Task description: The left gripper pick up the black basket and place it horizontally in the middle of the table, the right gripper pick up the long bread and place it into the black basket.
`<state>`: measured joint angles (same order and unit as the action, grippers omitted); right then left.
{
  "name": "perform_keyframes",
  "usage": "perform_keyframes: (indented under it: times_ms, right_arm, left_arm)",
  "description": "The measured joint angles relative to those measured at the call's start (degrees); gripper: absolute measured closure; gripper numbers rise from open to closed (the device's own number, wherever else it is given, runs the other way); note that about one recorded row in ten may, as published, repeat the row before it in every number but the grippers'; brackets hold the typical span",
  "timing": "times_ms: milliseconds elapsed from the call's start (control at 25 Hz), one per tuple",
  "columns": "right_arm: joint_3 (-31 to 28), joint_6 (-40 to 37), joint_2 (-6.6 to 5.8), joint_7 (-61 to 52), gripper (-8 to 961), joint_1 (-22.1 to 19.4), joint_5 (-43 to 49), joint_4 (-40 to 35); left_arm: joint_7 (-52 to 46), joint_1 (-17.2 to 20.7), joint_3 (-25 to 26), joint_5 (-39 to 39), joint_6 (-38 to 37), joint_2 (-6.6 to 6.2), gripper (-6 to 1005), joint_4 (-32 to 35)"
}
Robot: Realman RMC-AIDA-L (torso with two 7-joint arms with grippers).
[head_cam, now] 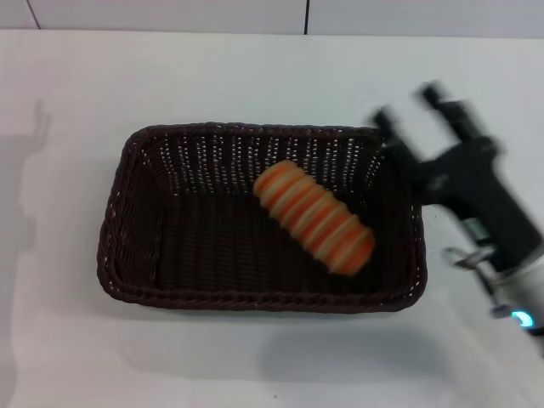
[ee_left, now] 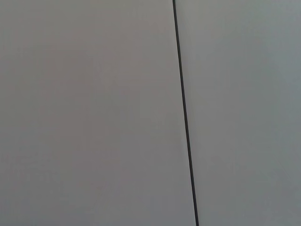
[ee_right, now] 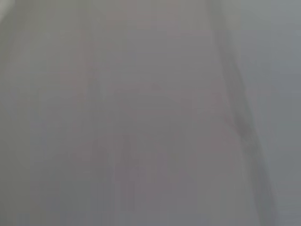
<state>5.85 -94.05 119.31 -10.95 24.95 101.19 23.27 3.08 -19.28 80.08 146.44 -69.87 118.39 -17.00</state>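
The black basket (head_cam: 136, 246) lies lengthwise across the middle of the white table (head_cam: 68, 102) in the head view. The long bread (head_cam: 314, 217), tan with orange stripes, lies slantwise inside it, right of its centre. My right gripper (head_cam: 410, 104) is open and empty, raised just beyond the basket's right far corner, its two fingers spread and pointing away. The left gripper is out of view in every frame.
A grey wall with a dark vertical seam (head_cam: 306, 15) runs behind the table's far edge. The left wrist view shows only a plain grey surface with a dark seam (ee_left: 184, 113). The right wrist view shows only grey with a blurred darker seam.
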Motion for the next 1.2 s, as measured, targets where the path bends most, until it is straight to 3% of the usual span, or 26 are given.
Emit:
perform_keyframes:
  times_ms: [120,160,200,240,280,360,440,1200]
  right_arm:
    - [-8.43,-2.24,-0.09,2.83,238,-5.36,-0.04,-1.33]
    - [-15.01,-3.51,-0.16,3.47,226,-9.26,-0.07,-3.15]
    - [-15.01,-3.51,-0.16,3.47,213,-9.26,-0.07,-3.15]
    - [-21.46,-3.87,-0.15,3.5,201,-12.65,-0.11,-4.47]
    - [-21.46,-3.87,-0.15,3.5,201,-12.65,-0.11,-4.47]
    - [-28.71,-3.65,-0.12,3.51,202,-16.37,-0.16,-5.66]
    - [-31.15,-4.21,0.1,3.58,202,-17.89,-0.8,-6.78]
    - [-32.14,-5.53,0.43,8.64,201,-20.08,-4.22,-7.13]
  left_arm:
    - [0.0,0.03,0.0,0.0,0.18,0.0,214,0.25]
    - [0.0,0.08,0.01,0.03,0.33,0.0,214,0.48]
    - [0.0,0.53,0.17,-0.29,0.37,0.0,214,0.78]
    - [0.0,0.78,0.16,-0.28,0.38,0.0,214,0.78]
    - [0.0,0.78,0.16,-0.28,0.38,0.0,214,0.78]
    - [0.0,0.89,0.16,-0.31,0.41,0.0,214,0.88]
    - [0.0,0.94,0.11,-0.34,0.55,0.06,214,2.12]
    - [-2.64,3.91,-1.82,-0.32,0.17,0.54,215,2.89]
